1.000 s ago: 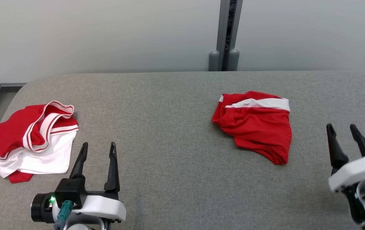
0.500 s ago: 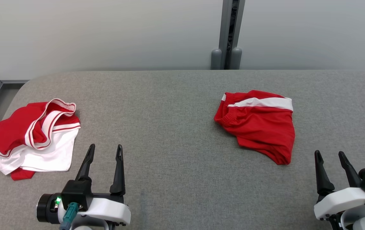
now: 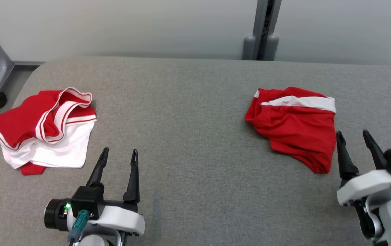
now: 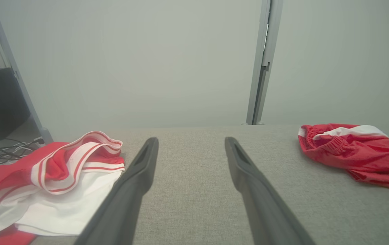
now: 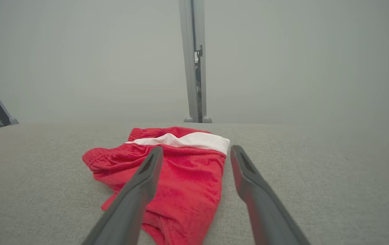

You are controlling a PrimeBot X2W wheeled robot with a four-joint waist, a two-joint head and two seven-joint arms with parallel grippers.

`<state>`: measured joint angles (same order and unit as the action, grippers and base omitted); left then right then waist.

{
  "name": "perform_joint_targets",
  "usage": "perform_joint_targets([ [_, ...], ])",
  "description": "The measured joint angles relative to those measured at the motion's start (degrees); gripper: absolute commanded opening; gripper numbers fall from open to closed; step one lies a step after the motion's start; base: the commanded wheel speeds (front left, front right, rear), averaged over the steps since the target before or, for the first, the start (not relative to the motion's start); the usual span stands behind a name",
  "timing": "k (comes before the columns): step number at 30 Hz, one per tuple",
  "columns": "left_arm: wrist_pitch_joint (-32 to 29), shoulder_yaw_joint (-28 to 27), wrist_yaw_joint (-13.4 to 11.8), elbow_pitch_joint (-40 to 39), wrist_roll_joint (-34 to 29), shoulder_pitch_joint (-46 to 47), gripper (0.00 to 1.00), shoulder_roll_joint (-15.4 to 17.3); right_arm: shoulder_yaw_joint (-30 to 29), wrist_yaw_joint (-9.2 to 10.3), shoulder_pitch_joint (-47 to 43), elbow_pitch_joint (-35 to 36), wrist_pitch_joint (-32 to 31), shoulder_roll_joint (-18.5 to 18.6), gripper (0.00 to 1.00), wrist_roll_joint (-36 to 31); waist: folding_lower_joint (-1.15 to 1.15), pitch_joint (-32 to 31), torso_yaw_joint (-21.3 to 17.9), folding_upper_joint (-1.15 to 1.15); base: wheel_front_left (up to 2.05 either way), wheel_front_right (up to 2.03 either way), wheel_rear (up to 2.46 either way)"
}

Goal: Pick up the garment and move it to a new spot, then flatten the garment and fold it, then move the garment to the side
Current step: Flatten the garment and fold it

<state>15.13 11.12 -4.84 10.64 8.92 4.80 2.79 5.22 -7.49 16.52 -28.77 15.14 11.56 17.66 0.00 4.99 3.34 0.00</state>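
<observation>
Task stage, grey table (image 3: 188,119): the red shorts (image 3: 296,131) lie near the right edge, apparently folded, though the layers are hard to judge. The crumpled red-and-white garment (image 3: 50,136) sits at the left edge, not yet flattened. The left gripper (image 3: 120,150) and right gripper (image 3: 352,132) — both spread wide, empty — hover by the near edge.

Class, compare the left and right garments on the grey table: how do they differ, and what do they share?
The left garment is red and white in large areas; the right garment is mostly red with one white band. The left garment is bunched with a striped edge standing up; the right garment lies flatter. Both rest on the table.
</observation>
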Motion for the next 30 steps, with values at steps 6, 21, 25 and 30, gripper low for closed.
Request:
perform_joint_targets([
  [6, 0.0, 1.2, 0.2, 0.2, 0.0, 1.8, 1.0, 0.0, 3.9, -0.01, 7.9, -5.6, -0.4, 2.3, 0.0, 3.1, 0.0, 2.9, 2.2, 0.0, 0.0, 0.0, 0.0],
  [21, 0.0, 4.0, -0.5, 0.4, 1.7, 5.9, 1.0, 0.0, 16.4, -0.01, 23.5, -20.8, -6.9, 7.1, 0.0, 13.1, 0.0, 10.0, 8.7, 0.0, 0.0, 0.0, 0.0],
  [25, 0.0, 4.3, -0.8, 0.4, 1.8, 6.2, 1.0, 0.0, 21.0, -0.01, 24.5, -22.5, -8.1, 7.5, 0.0, 17.4, 0.0, 10.9, 9.3, 0.0, 0.0, 0.0, 0.0],
  [30, 0.0, 4.4, -1.1, 0.7, 2.1, 6.3, 1.0, 0.0, 24.2, -0.01, 24.6, -23.0, -8.0, 7.5, 0.0, 20.2, 0.0, 10.8, 8.8, 0.0, 0.0, 0.0, 0.0],
])
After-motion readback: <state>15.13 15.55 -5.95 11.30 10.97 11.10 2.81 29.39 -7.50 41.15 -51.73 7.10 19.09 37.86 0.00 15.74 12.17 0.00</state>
